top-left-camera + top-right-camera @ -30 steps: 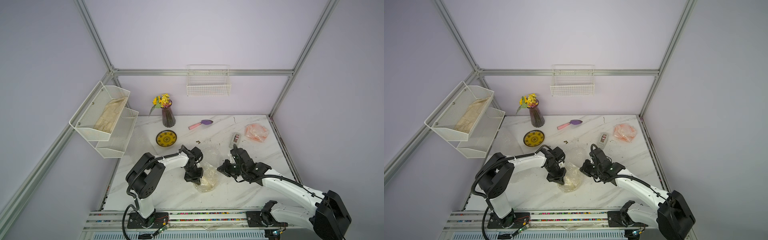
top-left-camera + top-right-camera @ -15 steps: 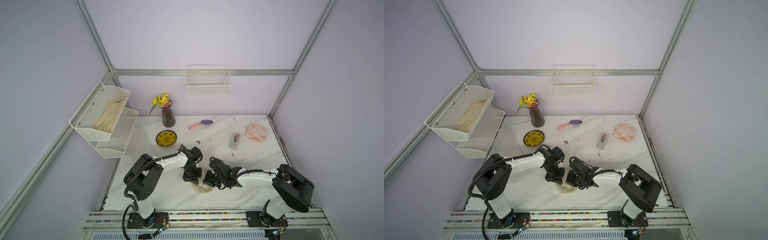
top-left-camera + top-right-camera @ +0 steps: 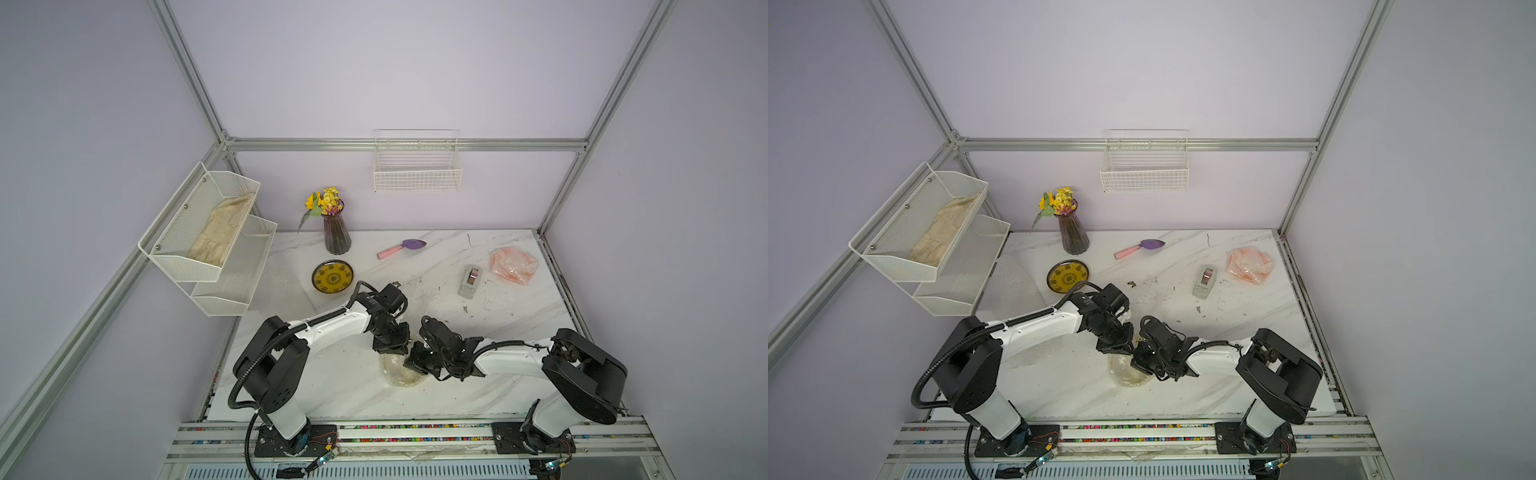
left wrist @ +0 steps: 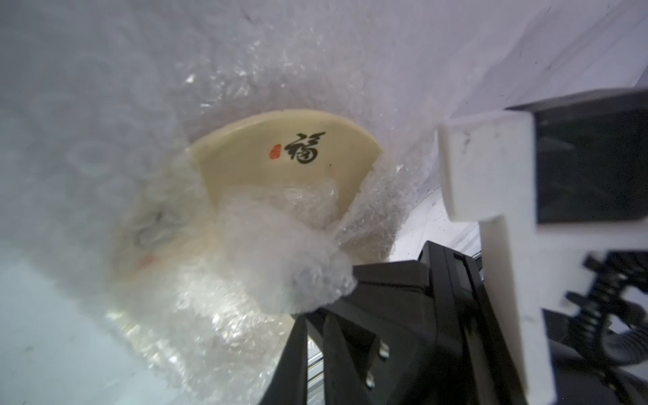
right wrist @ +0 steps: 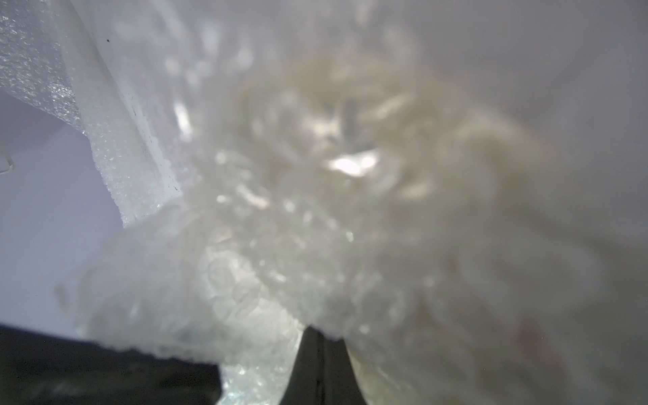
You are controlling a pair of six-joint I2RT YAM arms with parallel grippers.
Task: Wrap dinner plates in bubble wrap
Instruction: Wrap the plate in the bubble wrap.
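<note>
spare sheet [image 3: 282, 286]: lay flat on the counter [image 3: 457, 395], well to the left of the cream plate [image 4: 291, 154].
yellow plate [image 3: 332, 277]: sat bare, left of and behind the cream plate.
left gripper [image 3: 390, 347]: pointed down at the cream plate's rear edge; nearly closed; whether starting to open could not be told.
cream plate: lay between both grippers, mostly under bubble wrap [image 4: 245, 87], one wedge bare.
right gripper [image 3: 415, 359]: just right of the cream plate, clamped on a bunched fold of bubble wrap.
orange plate [image 3: 513, 266]: wrapped, well right of and behind the cream plate.
</note>
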